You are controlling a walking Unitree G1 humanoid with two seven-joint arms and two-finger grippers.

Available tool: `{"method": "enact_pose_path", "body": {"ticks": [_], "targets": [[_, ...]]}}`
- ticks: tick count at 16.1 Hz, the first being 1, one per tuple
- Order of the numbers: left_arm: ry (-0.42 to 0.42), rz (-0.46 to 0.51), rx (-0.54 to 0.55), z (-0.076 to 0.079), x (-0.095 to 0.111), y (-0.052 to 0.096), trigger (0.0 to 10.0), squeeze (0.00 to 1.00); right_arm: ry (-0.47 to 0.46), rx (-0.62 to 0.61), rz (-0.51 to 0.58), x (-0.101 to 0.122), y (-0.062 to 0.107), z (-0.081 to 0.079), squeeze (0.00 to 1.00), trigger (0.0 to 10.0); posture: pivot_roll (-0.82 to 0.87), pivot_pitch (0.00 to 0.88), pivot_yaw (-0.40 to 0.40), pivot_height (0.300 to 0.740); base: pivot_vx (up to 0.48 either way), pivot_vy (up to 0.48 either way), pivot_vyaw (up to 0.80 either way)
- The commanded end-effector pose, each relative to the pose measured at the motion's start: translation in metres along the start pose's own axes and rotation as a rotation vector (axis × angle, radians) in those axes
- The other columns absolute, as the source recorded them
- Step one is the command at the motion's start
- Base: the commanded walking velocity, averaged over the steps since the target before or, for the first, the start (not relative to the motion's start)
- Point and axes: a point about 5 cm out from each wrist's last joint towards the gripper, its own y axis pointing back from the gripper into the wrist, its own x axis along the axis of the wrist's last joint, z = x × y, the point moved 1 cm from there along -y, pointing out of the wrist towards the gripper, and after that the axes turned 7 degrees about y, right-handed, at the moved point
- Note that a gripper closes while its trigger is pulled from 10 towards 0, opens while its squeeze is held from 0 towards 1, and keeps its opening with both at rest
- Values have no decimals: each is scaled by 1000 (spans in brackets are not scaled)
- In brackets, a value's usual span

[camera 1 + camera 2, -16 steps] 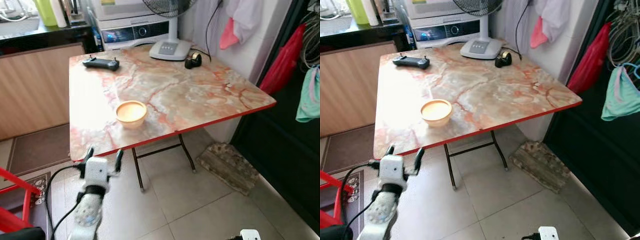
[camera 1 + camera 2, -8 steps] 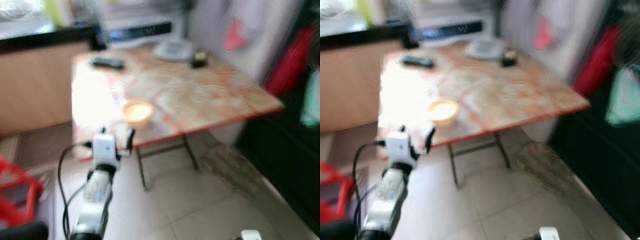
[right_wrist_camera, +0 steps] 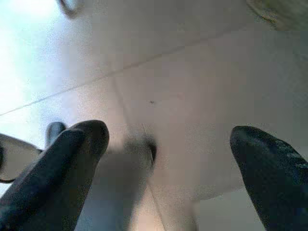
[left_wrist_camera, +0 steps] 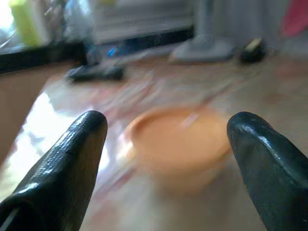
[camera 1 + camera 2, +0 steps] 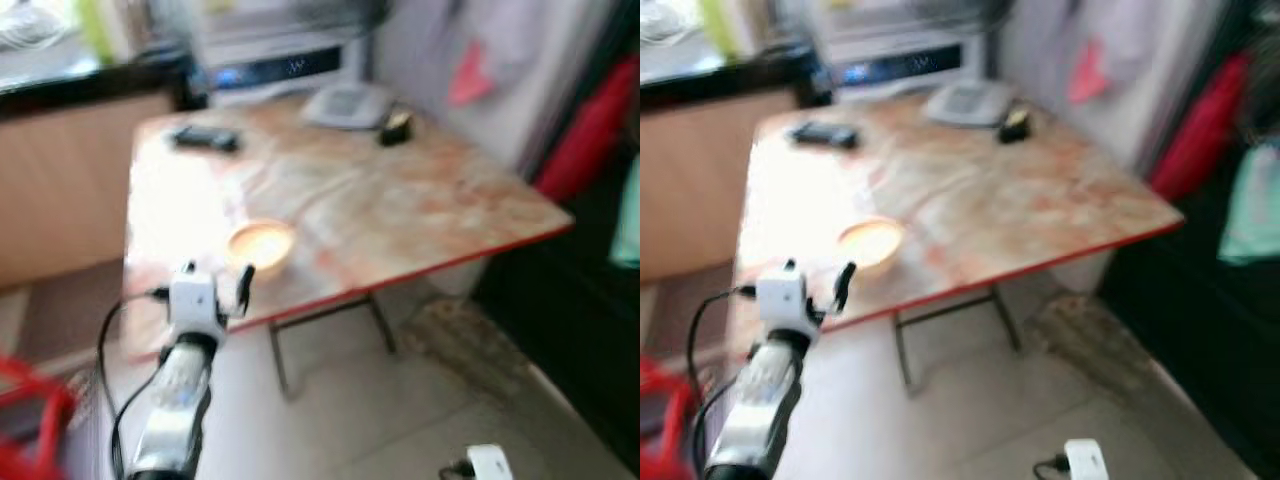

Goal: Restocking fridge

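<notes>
While the head views are blurred, the layout still reads. Nearest: left hand raised at the near edge of the table, fingers spread wide, nothing held. Right hand hangs low over the tiled floor, fingers likewise wide apart and empty; moving.

Key relation: the orange bowl sits on the table just beyond the left hand, ahead of its fingers and lower. In the left wrist view the bowl lies centred in the gap between the two fingers, a little farther out than the tips, not touching either. It is round, so no long axis to match; the rim looks wider than the gap. Left arm is plainly the nearer one; right is well apart and below table height.

Judgement: the left hand is lined up with the bowl; it would have to come down as well as forward to reach it. Contents of the bowl cannot be told.

Farther back on the table: a dark remote-like device, a small black object, a fan base. No fridge made out.
</notes>
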Motion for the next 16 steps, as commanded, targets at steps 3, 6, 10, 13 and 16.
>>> {"method": "enact_pose_path", "body": {"ticks": [3, 6, 10, 13, 16], "targets": [[10, 9, -6, 5, 4, -2, 10000, 0, 1, -11, -19, -6, 2, 6, 0, 10000, 32, 0, 6, 740, 354, 0, 623], [15, 21, 10, 4, 7, -2, 10000, 0, -14, -10, -15, -5, 2, 6, 0, 10000, 43, 0, 0, 740, 0, 0, 0], [16, 26, 58, -6, 10, 2, 10000, 0, -6, -12, -4, -2, 2, 7, 0, 10000, 55, 0, -3, 740, 0, 0, 600], [94, 8, 98, -14, 11, -1, 10000, 0, -35, -9, -6, -3, 2, 6, 0, 10000, 54, 0, -4, 740, 0, 0, 177], [149, -3, 71, -18, 18, -11, 10000, 0, -33, -7, -3, -2, 2, 6, 0, 10000, 54, 0, -4, 740, 0, 0, 0]]}}
